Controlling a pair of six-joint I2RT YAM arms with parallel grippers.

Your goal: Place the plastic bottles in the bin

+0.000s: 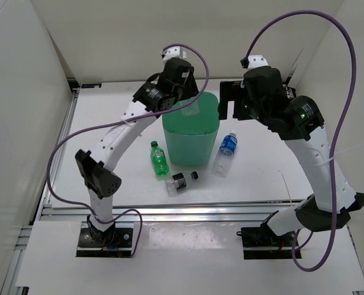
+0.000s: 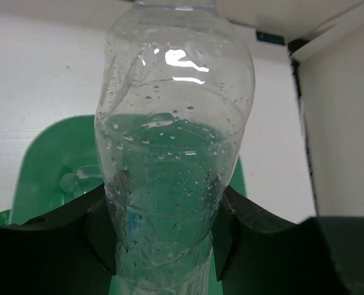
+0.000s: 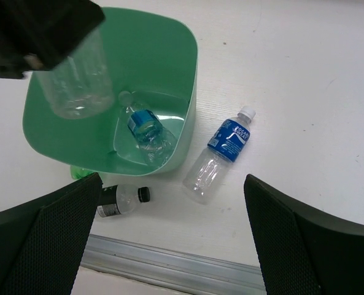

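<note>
Below the left hand (image 2: pixel 164 232) gapes the bin (image 2: pixel 43 166), one blue-labelled bottle (image 3: pixel 146 126) lying inside; the hand clamps a clear bottle (image 2: pixel 175 123) beaded with droplets. The right hand (image 3: pixel 170 187) spreads wide, empty.

Top camera looks down from behind the arms (image 1: pixel 123 132); wrist cameras look between their fingers (image 3: pixel 46 239), left closest; all share the bin (image 1: pixel 191 144).
</note>
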